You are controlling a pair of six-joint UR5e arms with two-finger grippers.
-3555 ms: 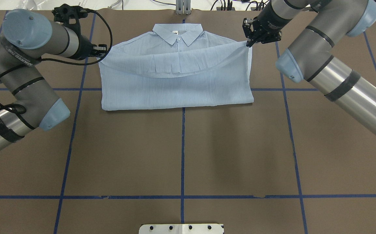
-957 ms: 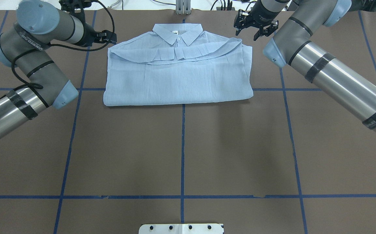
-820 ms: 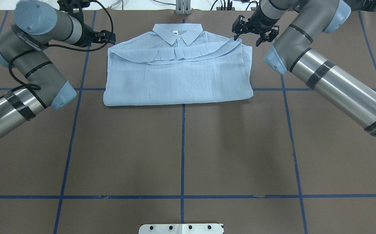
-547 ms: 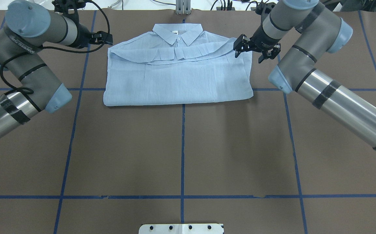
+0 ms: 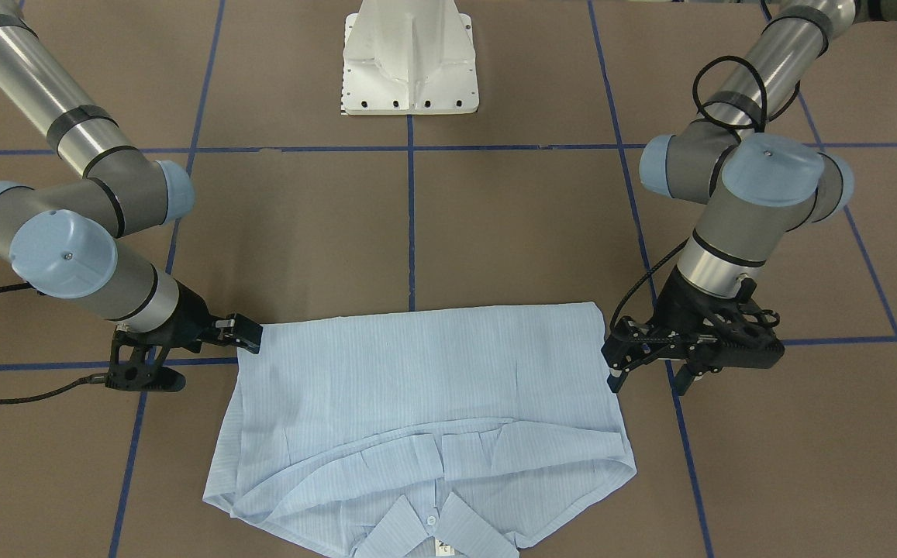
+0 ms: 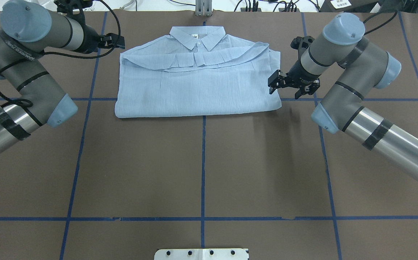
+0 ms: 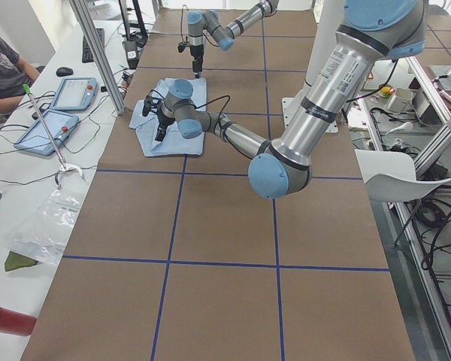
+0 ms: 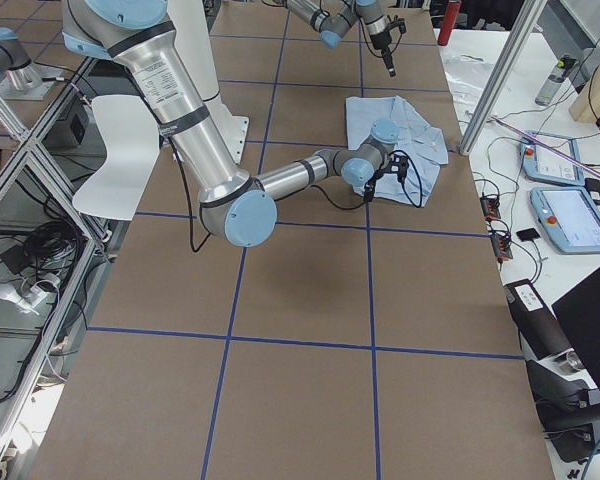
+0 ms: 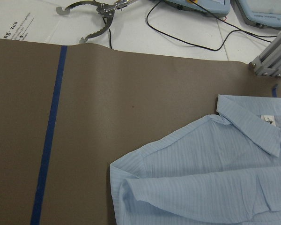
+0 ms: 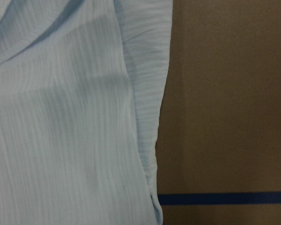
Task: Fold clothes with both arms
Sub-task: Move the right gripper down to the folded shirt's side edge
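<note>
Right tool (image 6: pixel 284 91): I read its 2 fingers as spread apart with nothing between them. It sits low at the right edge of the shirt (image 6: pixel 198 86), close to the fold's right corner on the robot's side. I cannot tell whether a fingertip touches the cloth.
Right wrist view: I get the shirt's layered right edge up close, with brown table beside it and 1 blue tape line running out from under the cloth.
Left tool (image 5: pixel 650 378): its 2 fingers stand well apart and hold nothing. It hangs above the table just off the shirt's left edge, clear of the cloth.
Left wrist view: I look down from above on the shirt's left shoulder and its collar (image 6: pixel 197 38).
Right arm (image 6: pixel 375 126): it comes in from the right with the elbow bent and the wrist turned toward the shirt's edge.
Left arm (image 6: pixel 24 72): it comes in from the left, doubled back at the elbow, with a black cable looping along it.
Shirt: it lies flat in a wide rectangle, with 1 straight fold edge toward the robot and the collar on the far side. A white label (image 6: pixel 195 35) shows inside the collar. A curved hem (image 6: pixel 194 65) lies across the front just below the collar.
Table (image 6: pixel 201 169): it has a brown cover marked with blue tape lines (image 6: pixel 203 162). The shirt straddles the centre line and the far cross line.
Base (image 5: pixel 409 58): it is white, sits on the centre line and is well apart from the shirt.
</note>
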